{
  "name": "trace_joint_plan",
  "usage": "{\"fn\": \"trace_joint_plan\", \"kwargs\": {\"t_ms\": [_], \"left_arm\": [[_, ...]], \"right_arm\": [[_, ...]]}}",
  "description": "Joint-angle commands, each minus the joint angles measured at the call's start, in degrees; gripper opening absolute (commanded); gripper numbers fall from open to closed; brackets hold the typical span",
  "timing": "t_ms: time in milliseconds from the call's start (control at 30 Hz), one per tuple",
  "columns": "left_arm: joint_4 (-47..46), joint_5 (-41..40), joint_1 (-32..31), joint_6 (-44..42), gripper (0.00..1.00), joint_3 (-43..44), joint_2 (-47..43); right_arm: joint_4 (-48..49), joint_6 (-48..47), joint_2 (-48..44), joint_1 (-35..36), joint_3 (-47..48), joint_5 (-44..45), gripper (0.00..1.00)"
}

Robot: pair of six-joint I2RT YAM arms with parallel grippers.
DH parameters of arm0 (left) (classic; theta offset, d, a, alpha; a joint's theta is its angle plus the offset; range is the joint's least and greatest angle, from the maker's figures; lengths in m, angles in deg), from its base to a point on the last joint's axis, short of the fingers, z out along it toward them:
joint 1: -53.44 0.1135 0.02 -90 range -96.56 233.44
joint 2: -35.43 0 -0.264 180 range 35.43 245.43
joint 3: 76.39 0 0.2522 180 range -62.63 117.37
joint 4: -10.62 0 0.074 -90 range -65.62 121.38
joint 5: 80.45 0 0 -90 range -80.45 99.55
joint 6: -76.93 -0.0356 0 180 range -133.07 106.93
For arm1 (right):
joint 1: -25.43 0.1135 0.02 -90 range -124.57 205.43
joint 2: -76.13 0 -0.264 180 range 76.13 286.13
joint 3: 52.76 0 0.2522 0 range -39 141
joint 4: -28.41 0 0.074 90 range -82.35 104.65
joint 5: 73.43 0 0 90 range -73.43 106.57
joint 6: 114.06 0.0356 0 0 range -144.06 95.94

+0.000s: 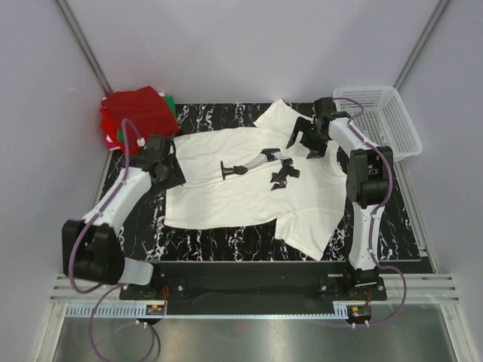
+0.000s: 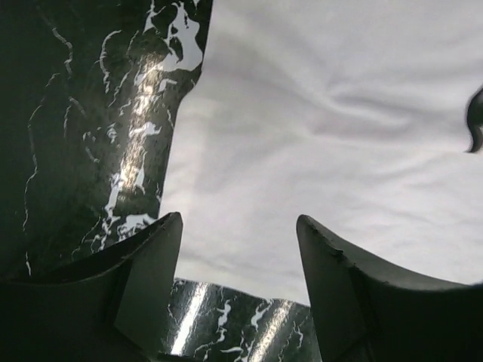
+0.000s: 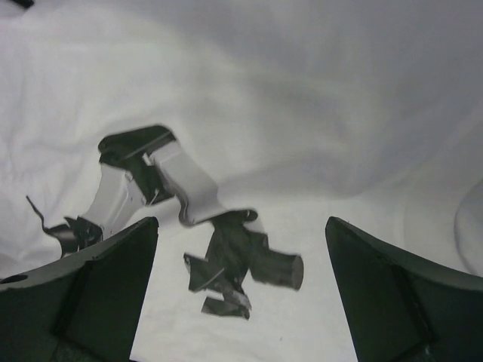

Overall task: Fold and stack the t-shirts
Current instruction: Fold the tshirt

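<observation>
With the white t-shirt flat mid-table and my left gripper and right gripper both spread empty above it, I'd pinch opposite edges evenly before folding.

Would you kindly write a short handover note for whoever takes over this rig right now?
Left gripper: open, empty, at the left edge of the white t-shirt.
Right gripper: open, empty, above the shirt's right end.
The white t-shirt lies spread flat on the table, not yet folded.
Done: a stack of folded shirts, red and green, sits at the far left corner.
Left: fold the white one and add it to the stack.
</observation>
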Motion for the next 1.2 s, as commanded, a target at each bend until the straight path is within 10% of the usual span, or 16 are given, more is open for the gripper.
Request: {"fn": "trace_joint_plan", "kwargs": {"t_ms": [0,467,1167], "left_arm": [[2.5,-1.3,-0.6,3.3,0.68,-5.5,-8.8],[2.7,-3.9,-3.6,19.8,0.67,-26.0,-27.5],[-9.7,-11.8,-3.2,24.0,0.63,-32.9,-27.4]], "right_arm": [[-0.8,-1.6,-15.5,3.3,-6.3,0.1,1.00],[7.3,5.8,-54.9,7.1,-48.9,-3.1,1.00],[7.4,4.3,-59.2,7.1,-55.7,-3.1,1.00]]}}
